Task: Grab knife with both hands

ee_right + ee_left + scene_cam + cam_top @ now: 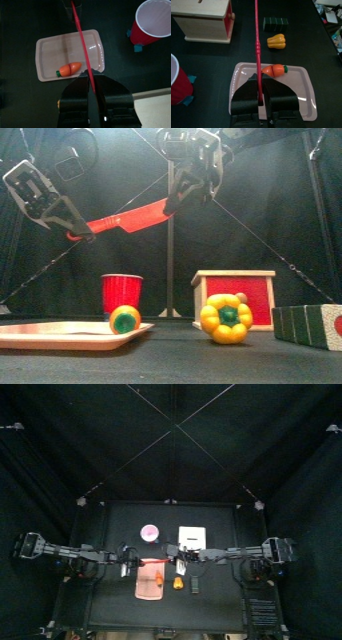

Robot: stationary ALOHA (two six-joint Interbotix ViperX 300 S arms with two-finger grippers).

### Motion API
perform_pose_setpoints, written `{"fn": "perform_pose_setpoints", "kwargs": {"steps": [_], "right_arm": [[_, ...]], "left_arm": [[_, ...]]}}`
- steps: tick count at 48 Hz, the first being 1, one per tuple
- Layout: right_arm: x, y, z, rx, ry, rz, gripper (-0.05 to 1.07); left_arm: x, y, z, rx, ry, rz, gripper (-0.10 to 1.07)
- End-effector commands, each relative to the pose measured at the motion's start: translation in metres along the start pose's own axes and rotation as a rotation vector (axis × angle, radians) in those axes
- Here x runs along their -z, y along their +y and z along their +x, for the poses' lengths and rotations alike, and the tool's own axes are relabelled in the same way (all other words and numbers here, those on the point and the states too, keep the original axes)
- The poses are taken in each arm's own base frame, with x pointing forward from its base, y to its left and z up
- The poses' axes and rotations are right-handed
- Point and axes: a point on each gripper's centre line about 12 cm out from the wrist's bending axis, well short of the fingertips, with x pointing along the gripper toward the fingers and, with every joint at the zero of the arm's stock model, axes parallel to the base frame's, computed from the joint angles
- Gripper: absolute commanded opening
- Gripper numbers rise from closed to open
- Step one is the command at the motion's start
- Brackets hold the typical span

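Observation:
The knife [134,220], thin and red-orange, hangs in the air above the table, sloping down toward the left in the front view. My left gripper [78,230] is shut on its lower handle end. My right gripper [178,196] is shut on the higher blade end. From above, the knife [156,558] spans the gap between the left gripper [131,558] and the right gripper [183,558]. In each wrist view the knife [258,40] [81,35] runs as a red line straight out from between the closed jaws.
Below lies a salmon-pink tray [40,335] with an orange-and-green toy vegetable [273,70]. A red cup [120,288], a wooden box with a red side [234,288], a yellow pepper [226,318] and a dark green block [314,326] stand on the table.

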Motion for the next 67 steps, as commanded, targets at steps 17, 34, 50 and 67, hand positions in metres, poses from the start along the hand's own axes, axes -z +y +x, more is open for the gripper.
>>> {"fn": "perform_pose_setpoints", "kwargs": {"steps": [17,34,50,67], "right_arm": [[0.034,-0.002,0.005,-0.04,-0.152,-0.09,0.21],[0.032,0.0,-0.003,-0.052,-0.189,-0.092,0.21],[0.033,0.001,-0.003,-0.058,-0.196,-0.095,0.21],[0.033,0.002,-0.001,-0.062,-0.2,-0.094,0.21]], "left_arm": [[-0.01,-0.003,0.001,0.02,-0.143,0.101,0.28],[-0.015,-0.003,0.008,0.02,-0.148,0.098,0.28],[-0.014,-0.003,0.007,0.017,-0.155,0.086,0.28],[-0.013,-0.002,0.007,0.016,-0.152,0.088,0.28]]}}
